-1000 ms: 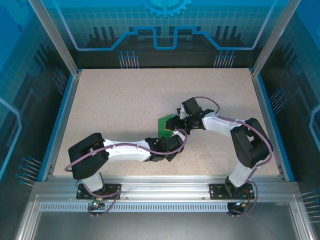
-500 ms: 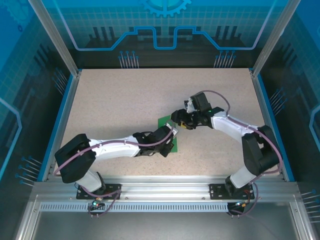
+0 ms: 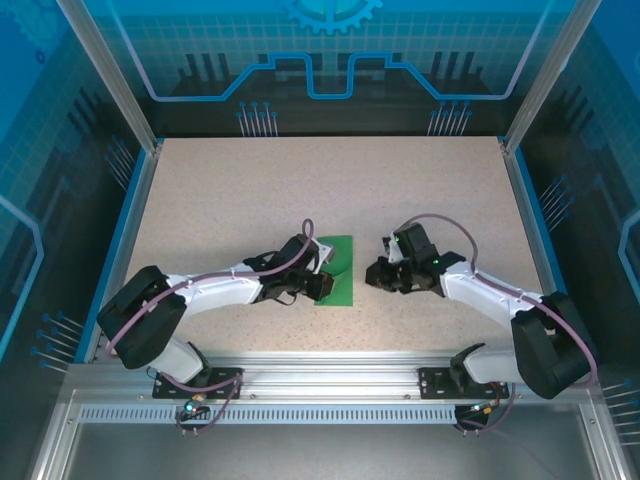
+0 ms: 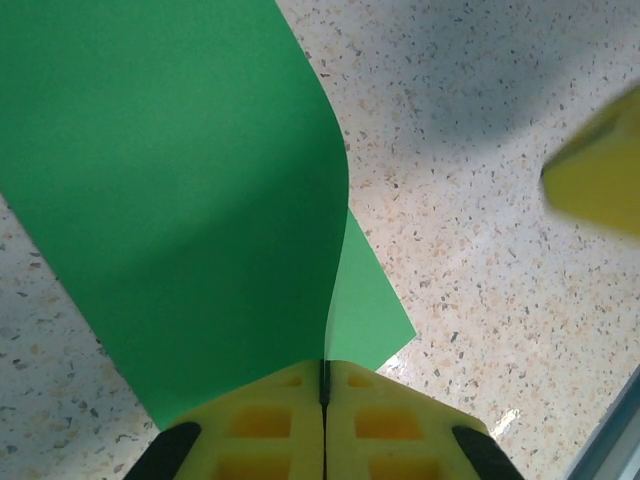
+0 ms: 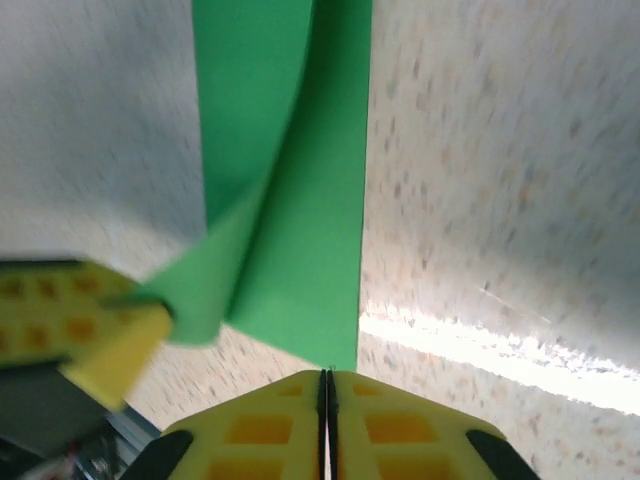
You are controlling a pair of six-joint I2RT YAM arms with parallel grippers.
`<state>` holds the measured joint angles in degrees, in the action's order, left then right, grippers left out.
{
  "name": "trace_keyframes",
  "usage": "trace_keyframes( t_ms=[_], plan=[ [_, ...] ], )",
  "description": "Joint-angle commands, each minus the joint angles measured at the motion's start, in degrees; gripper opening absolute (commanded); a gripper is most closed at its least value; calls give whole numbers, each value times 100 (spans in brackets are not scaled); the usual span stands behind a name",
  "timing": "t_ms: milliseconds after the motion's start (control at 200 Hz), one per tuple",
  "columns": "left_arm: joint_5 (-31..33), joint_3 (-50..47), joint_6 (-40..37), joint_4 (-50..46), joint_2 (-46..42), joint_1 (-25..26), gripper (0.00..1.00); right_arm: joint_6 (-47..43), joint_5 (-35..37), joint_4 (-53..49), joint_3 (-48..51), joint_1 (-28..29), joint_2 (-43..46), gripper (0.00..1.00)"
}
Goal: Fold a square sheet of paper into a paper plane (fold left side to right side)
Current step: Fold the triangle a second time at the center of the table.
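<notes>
speckled beige stone-look board makes the bench (image 3: 230, 190). it sits inside a booth of brushed aluminium rails (image 3: 330, 375), with glossy blue printed panels (image 3: 330, 60) behind and at both sides. a thin blue strip (image 3: 118, 250) edges the bench on the left.

from the near left corner the white and black left arm (image 3: 200, 295) stretches low toward the middle, with a purple cable (image 3: 262, 262) looping along it. the left gripper (image 3: 325, 285) sits at the near left part of the square sheet of paper (image 3: 340, 258). the sheet is plain, matte and bright green, and lies about mid-bench, a little toward the near side.

seen from the left wrist, the left gripper (image 4: 323, 378) has its yellow moulded plastic jaws pressed together. a lifted flap of the sheet (image 4: 180, 180) runs into the seam between them. the flap bends over in a smooth curl rather than a sharp crease, and a paler corner of the flat layer shows under it against the gritty bench (image 4: 480, 260).

just right of the sheet, and apart from it in the overhead view, is the right gripper (image 3: 376, 272). from its own blurred wrist view the right gripper (image 5: 323, 385) has its yellow jaws tight together, with nothing visible between them. they point along the sheet (image 5: 300, 200), whose curled flap rises at the left. the right arm (image 3: 490, 295) bends back to the near right corner.
</notes>
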<state>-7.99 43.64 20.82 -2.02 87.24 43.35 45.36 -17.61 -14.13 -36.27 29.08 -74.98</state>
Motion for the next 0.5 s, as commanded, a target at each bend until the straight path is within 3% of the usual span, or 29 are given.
trace_keyframes(
  t_ms=[0, 200, 495],
  plan=[
    [-369, -85, 133, 158, -107, -125, 6, 241, 250, 331, 170, 456, -142, 4],
    [-374, -106, 146, 114, -93, -256, 6, 481, 636, 530, 73, 1026, -642, 1],
    [-331, -45, 60, -87, -30, -283, 6, 400, 806, 429, -361, 1264, -1250, 1]
  ],
)
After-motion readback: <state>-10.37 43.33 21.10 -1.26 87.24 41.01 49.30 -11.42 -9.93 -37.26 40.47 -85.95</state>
